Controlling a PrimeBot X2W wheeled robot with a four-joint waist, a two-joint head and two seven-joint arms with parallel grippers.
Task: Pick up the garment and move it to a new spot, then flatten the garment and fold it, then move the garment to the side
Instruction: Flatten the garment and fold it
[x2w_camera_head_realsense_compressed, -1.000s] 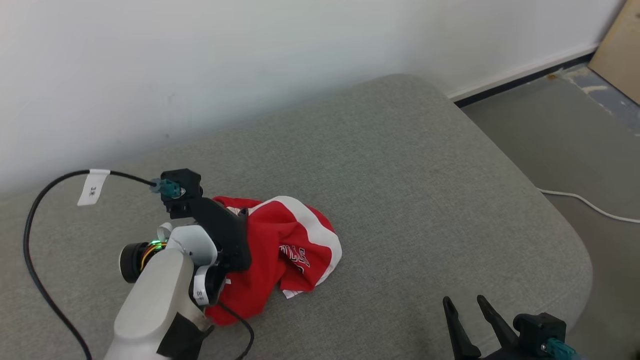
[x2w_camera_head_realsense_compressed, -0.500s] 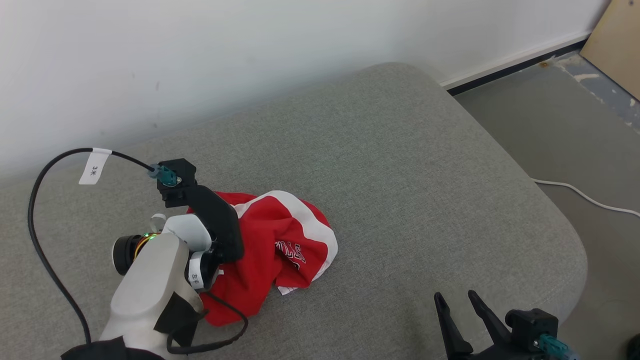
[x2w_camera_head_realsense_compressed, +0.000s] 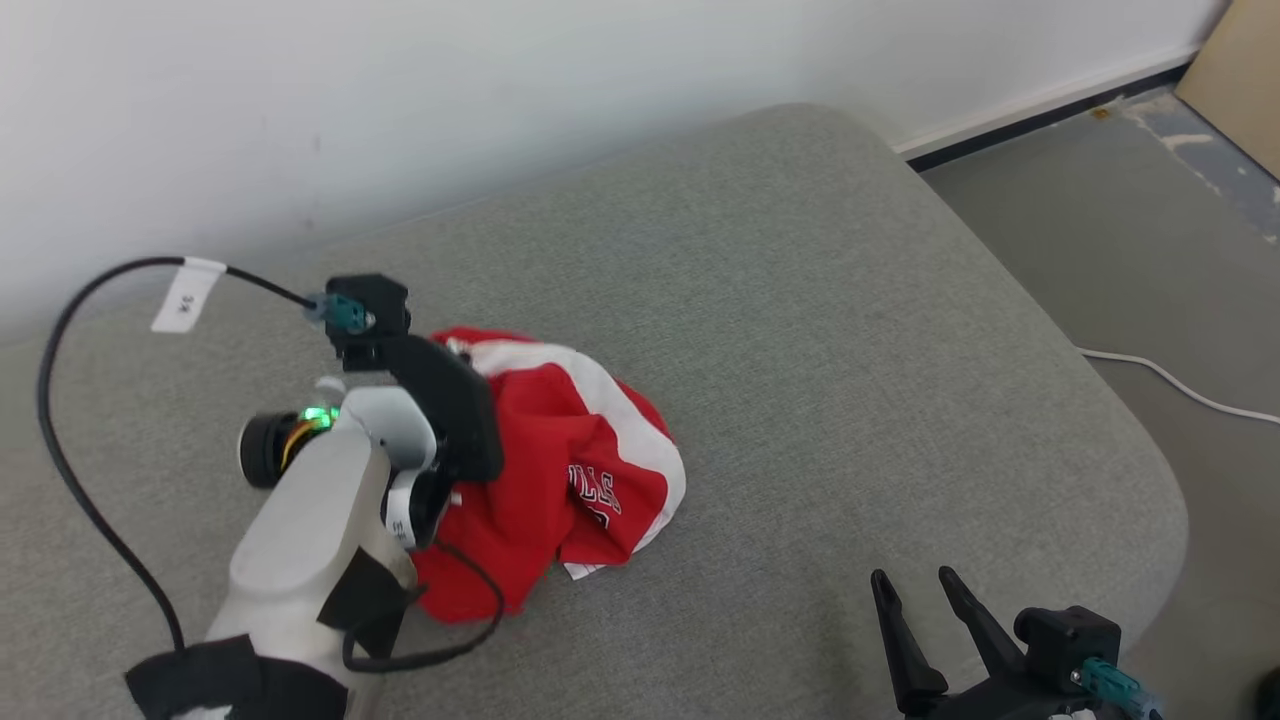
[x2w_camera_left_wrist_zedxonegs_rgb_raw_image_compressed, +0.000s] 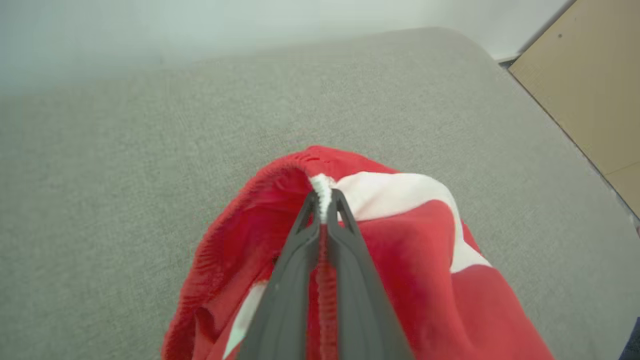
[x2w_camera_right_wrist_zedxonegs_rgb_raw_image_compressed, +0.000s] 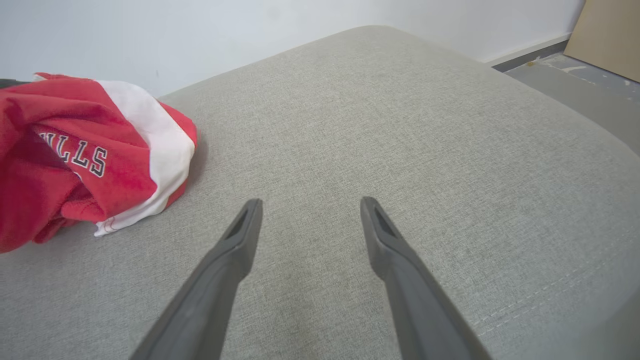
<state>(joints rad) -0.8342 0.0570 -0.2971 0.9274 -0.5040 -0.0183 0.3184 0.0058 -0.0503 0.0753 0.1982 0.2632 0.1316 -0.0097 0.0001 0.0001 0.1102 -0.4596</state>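
I had L gripper (x2w_camera_left_wrist_zedxonegs_rgb_raw_image_compressed: 324, 199) pinched tight on edge of red garment (x2w_camera_left_wrist_zedxonegs_rgb_raw_image_compressed: 400, 240) on grey cushion (x2w_camera_left_wrist_zedxonegs_rgb_raw_image_compressed: 150, 125); R gripper (x2w_camera_right_wrist_zedxonegs_rgb_raw_image_compressed: 310, 202) sat spread wide, empty.

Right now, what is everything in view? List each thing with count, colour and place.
garment: one, red with white band, crumpled on cushion's left
cushion: one, grey, under the garment
wall: one, white, behind the cushion
floor: one, grey, right of cushion
thin cable: one, white, on floor
board: one, tan, far right
tagged cable: one, black, by left arm
left fingers: two, dark, shut on garment's edge
right fingers: two, dark, open, over cushion
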